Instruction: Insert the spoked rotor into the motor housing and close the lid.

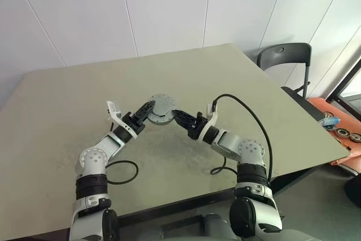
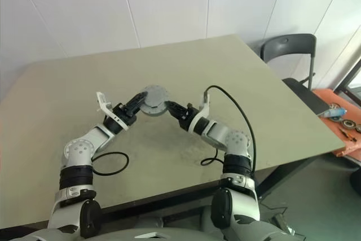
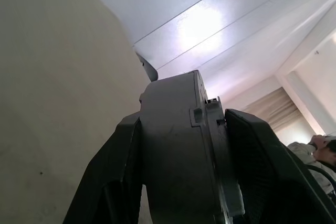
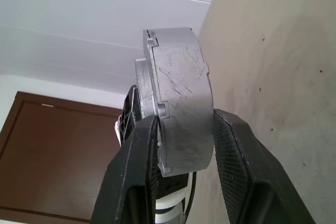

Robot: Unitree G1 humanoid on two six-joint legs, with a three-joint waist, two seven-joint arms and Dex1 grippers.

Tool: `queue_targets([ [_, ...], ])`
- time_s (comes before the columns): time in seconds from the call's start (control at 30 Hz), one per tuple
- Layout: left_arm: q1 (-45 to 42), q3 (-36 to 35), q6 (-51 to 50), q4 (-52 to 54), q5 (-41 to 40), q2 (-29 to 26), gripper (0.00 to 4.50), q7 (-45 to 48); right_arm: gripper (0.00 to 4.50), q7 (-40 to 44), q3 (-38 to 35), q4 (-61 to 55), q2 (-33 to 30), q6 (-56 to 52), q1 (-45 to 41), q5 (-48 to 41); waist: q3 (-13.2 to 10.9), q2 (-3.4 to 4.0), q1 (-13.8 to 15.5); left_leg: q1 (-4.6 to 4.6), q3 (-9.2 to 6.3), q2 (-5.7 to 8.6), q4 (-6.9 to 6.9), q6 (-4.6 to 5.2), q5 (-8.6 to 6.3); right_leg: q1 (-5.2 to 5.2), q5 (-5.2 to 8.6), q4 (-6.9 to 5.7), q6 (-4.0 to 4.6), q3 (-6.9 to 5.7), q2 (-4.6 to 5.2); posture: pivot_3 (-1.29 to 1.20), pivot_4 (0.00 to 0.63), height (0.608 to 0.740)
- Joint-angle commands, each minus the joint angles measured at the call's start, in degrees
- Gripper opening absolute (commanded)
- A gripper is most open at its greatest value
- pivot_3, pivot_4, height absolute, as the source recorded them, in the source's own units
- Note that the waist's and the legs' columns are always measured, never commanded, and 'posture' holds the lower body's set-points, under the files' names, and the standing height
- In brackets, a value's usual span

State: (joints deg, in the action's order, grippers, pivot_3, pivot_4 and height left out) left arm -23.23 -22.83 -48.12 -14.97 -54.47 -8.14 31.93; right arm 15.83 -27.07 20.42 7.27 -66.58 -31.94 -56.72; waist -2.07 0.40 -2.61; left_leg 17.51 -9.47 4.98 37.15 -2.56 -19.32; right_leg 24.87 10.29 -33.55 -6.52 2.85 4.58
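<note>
you're looking at both arms meeting over the middle of the beige table (image 1: 67, 139), with one round grey assembly pinched between them and held clear of the tabletop. that assembly is the motor housing (image 4: 184, 119) with the lid (image 1: 162, 105) seated on it; from the head views you see the lid's flat grey face with small holes around it, turned up toward the camera. your left gripper (image 1: 148, 111) comes in from the left and is clamped across the edge of the assembly: in the left wrist view its two black fingers (image 3: 262, 171) sit on either side of the grey body, pressed against it, and you can see the notched seam where the lid (image 3: 207, 129) meets the housing. your right gripper (image 1: 179, 117) comes in from the right and is likewise clenched on the housing: in the right wrist view the dark ribbed pads (image 4: 236, 166) squeeze the scratched silver-grey drum from both sides, with the stepped lid edge toward one finger. the spoked rotor can't be made out; whether it is inside you cannot tell. black cables (image 1: 248, 117) loop from the wrists down onto the table. a dark chair (image 1: 285, 60) stands past the table's far right corner, and an orange tray (image 1: 338, 122) with small parts sits to the right.
</note>
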Motion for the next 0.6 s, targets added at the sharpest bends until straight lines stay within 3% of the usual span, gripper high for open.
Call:
queue_targets([
  [0.03,1.05,5.84,-6.56,2.21,-1.63,0.43,2.06,4.62,1.19,1.53,2.46,-2.56,2.17,0.63,-2.87,-2.21,0.00,0.00,0.05,0.00,0.00,0.00,0.00,0.00,0.00,0.00,0.00,0.00,0.00,0.00,0.00,0.00,0.000,0.740],
  [0.3,3.00,5.36,-10.68,4.29,-6.64,-1.06,1.97,7.20,1.19,1.75,2.71,-2.65,2.27,0.32,-2.65,-1.83,0.00,0.00,0.07,0.00,-0.02,0.00,0.01,0.00,0.00,0.00,0.00,-0.01,0.00,0.00,0.01,0.00,0.000,0.740],
  [0.6,2.37,5.27,-9.27,3.38,-4.77,0.08,1.93,6.52,1.19,2.19,3.76,-2.92,2.14,-0.32,-2.16,-1.66,0.00,0.00,0.07,-0.01,-0.02,0.00,0.01,0.00,0.00,0.00,0.00,-0.01,0.00,0.00,0.01,0.00,0.000,0.740],
])
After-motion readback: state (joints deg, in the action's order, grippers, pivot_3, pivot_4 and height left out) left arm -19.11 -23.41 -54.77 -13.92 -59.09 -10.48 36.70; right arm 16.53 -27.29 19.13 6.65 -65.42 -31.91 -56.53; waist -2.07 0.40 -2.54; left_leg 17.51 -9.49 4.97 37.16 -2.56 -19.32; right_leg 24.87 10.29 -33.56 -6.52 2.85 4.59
